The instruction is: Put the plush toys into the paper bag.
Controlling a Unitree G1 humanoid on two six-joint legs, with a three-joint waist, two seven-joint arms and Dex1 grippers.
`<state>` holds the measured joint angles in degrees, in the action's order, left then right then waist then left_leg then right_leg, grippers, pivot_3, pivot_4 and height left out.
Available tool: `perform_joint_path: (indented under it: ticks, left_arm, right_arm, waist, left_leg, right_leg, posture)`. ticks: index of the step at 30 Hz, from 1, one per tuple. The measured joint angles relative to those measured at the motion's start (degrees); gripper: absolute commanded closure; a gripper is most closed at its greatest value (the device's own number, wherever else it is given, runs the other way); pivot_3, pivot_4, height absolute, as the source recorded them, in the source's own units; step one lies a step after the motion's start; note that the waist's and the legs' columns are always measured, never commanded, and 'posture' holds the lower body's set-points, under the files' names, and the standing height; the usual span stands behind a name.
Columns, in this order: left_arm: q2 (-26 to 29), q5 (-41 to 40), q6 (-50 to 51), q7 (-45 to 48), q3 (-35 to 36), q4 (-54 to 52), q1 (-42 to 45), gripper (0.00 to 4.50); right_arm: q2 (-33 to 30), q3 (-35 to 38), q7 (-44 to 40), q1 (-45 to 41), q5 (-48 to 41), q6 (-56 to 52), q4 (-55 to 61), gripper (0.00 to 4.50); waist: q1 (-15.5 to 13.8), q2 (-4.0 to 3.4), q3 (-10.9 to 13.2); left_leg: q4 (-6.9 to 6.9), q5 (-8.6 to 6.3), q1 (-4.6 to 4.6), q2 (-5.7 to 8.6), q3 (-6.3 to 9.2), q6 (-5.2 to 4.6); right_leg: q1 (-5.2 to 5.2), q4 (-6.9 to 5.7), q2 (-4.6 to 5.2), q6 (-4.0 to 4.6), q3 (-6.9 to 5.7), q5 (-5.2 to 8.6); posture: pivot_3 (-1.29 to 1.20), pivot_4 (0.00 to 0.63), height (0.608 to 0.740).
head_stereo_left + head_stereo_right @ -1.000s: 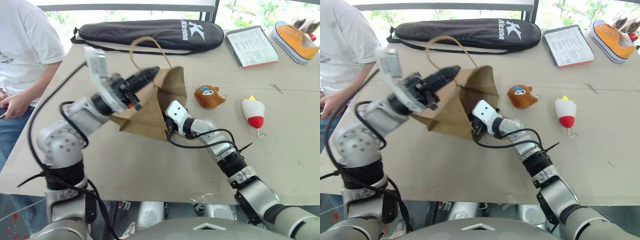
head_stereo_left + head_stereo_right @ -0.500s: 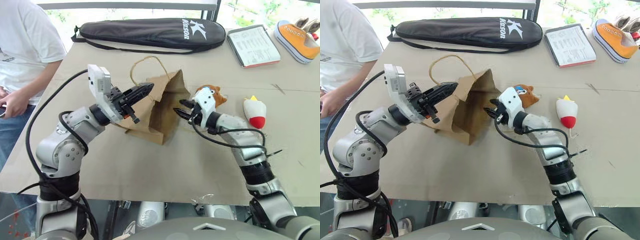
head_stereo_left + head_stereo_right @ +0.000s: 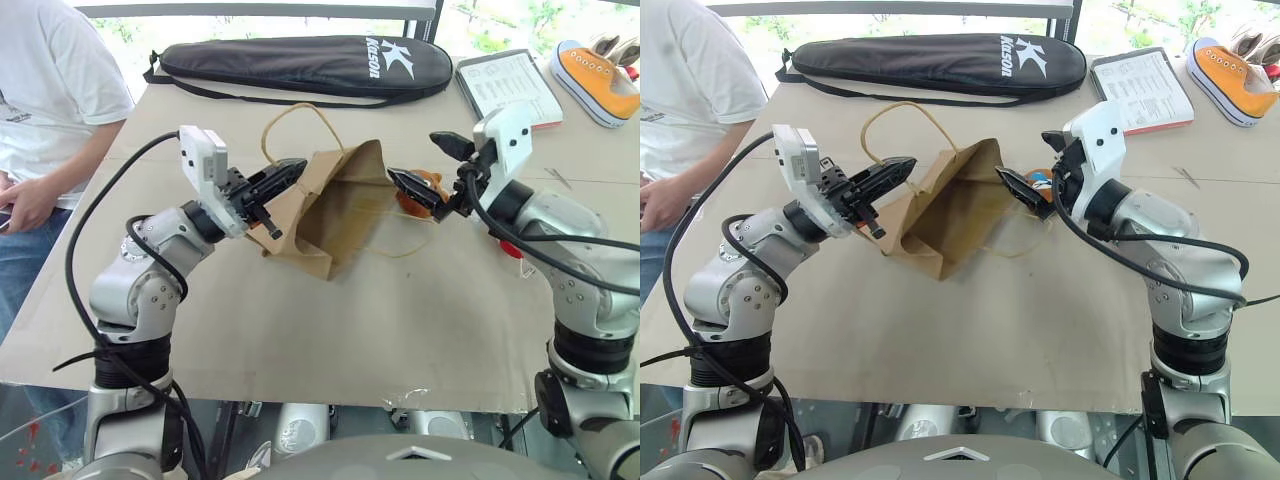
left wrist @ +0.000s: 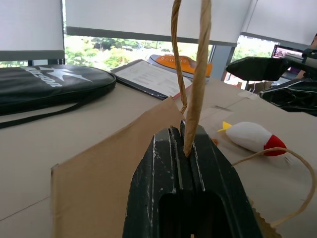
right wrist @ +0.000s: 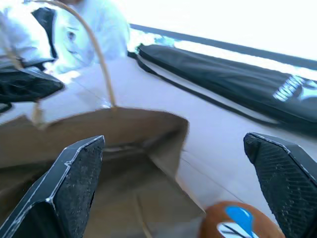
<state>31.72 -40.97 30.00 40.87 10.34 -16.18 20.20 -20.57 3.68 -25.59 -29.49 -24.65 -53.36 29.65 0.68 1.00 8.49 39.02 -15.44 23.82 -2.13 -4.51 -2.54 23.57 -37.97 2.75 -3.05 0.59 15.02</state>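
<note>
L jaws clamped on paper bag (image 3: 335, 210) handle.

White "Kason" logo on long black zip case (image 3: 310, 62); clipboard sheet (image 3: 507, 86) print unreadable.
</note>
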Motion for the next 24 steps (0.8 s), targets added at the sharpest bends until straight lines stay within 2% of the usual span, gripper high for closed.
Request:
perform_joint_path:
  ticks: [4, 8, 11, 14, 16, 19, 20, 24]
  left_arm:
    - [0.0, 1.8, -1.0, 0.1, -0.1, 0.2, 0.9, 4.50]
    - [0.1, 4.3, -3.0, 1.2, -1.9, 0.8, 1.0, 4.50]
    - [-0.1, 5.0, -3.3, 1.4, -2.1, 1.0, 1.0, 4.50]
    - [-0.1, 5.4, -3.4, 1.4, -2.0, 1.0, 0.9, 4.50]
    - [-0.3, 5.4, -3.5, 1.3, -1.9, 1.0, 0.9, 4.50]
    - [-1.0, 5.4, -3.6, 1.1, -1.9, 0.9, 0.9, 4.50]
    - [-1.1, 5.4, -3.6, 1.1, -1.9, 1.0, 0.9, 4.50]
    - [-2.3, 5.3, -3.7, 0.4, -2.0, 0.9, 0.9, 4.50]
  right_arm:
    - [-4.6, -4.0, 1.9, -1.3, 6.0, 1.0, -10.3, 0.04]
    - [-4.5, -9.5, 2.0, -3.7, 11.1, 4.8, -24.7, 0.04]
    - [-3.6, -12.6, 0.3, -5.6, 13.2, 9.0, -31.2, 0.82]
    - [-3.6, -13.5, -1.5, -6.4, 14.3, 11.9, -33.3, 2.06]
    - [-3.9, -13.9, -2.4, -6.1, 15.0, 13.7, -33.3, 3.04]
    - [-4.2, -12.4, -3.0, -4.2, 14.8, 14.9, -31.6, 4.21]
    - [-4.3, -11.9, -3.1, -3.6, 14.6, 15.0, -31.1, 4.44]
    - [-6.0, -4.6, -4.2, 1.2, 10.8, 15.2, -27.0, 4.44]
  waist:
    - [0.0, 0.00, 0.0]
    - [0.1, 0.01, 0.0]
    - [0.2, 0.00, 0.0]
    - [0.1, 0.01, 0.0]
    - [0.0, 0.01, 0.0]
    - [-0.1, 0.01, 0.0]
    - [-0.1, 0.01, 0.0]
    - [-0.3, 0.02, 0.0]
  left_leg:
    - [0.00, -0.01, 0.00, 0.02, -0.08, -0.03]
    - [0.00, -0.01, 0.01, 0.00, -0.10, -0.02]
    - [-0.03, -0.01, 0.02, -0.03, -0.13, -0.02]
    - [-0.02, -0.01, 0.02, -0.03, -0.13, -0.02]
    - [-0.01, -0.01, 0.02, -0.03, -0.14, -0.03]
    - [-0.01, -0.01, 0.03, -0.03, -0.12, -0.02]
    - [-0.01, -0.01, 0.03, -0.03, -0.11, -0.02]
    - [-0.01, -0.01, 0.06, -0.03, -0.13, -0.03]
  right_leg:
    - [0.00, 0.03, 0.00, -0.01, 0.09, 0.00]
    - [0.06, 0.04, -0.08, -0.01, 0.14, 0.00]
    - [0.12, 0.03, -0.09, -0.01, 0.19, 0.00]
    - [0.10, 0.03, -0.06, -0.02, 0.17, 0.00]
    - [0.09, 0.03, -0.04, -0.02, 0.18, 0.00]
    - [0.09, 0.02, -0.03, -0.02, 0.17, 0.00]
    - [0.09, 0.01, -0.04, -0.02, 0.16, 0.00]
    - [0.08, 0.03, -0.02, -0.03, 0.17, -0.01]
  posture:
    - [0.00, 0.150, 0.740]
    - [0.00, 0.150, 0.740]
    - [0.00, 0.150, 0.740]
    - [0.00, 0.150, 0.740]
    - [0.00, 0.150, 0.740]
    - [0.00, 0.150, 0.740]
    - [0.00, 0.150, 0.740]
    - [0.00, 0.150, 0.740]
